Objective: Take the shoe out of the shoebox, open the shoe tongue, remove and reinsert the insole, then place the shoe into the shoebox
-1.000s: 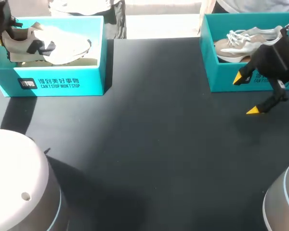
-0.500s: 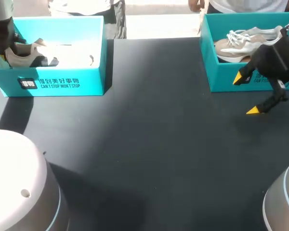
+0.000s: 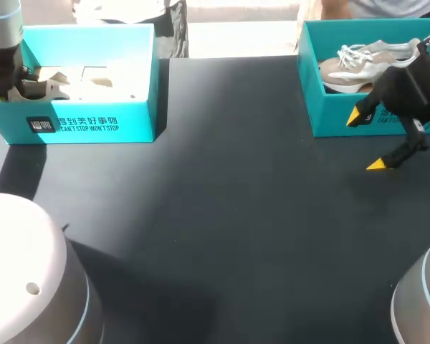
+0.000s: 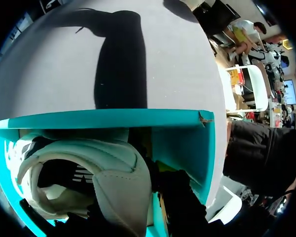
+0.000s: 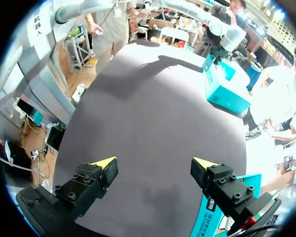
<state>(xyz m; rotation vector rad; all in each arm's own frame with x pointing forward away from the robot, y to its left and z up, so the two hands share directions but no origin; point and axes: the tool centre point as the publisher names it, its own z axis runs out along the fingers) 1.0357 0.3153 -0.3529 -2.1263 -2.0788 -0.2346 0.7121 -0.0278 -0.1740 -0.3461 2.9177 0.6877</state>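
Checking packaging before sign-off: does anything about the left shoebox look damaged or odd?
Yes: the left shoebox has a small ragged nick on its rim near a corner, beyond the shoe. Nothing else stands out.

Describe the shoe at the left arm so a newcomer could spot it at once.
On the black table, two teal shoeboxes stand at the far corners; take the left shoebox. The shoe lies at its left end, beneath the left arm. It is cream with dark patches; the right shoebox holds a beige shoe with white laces.
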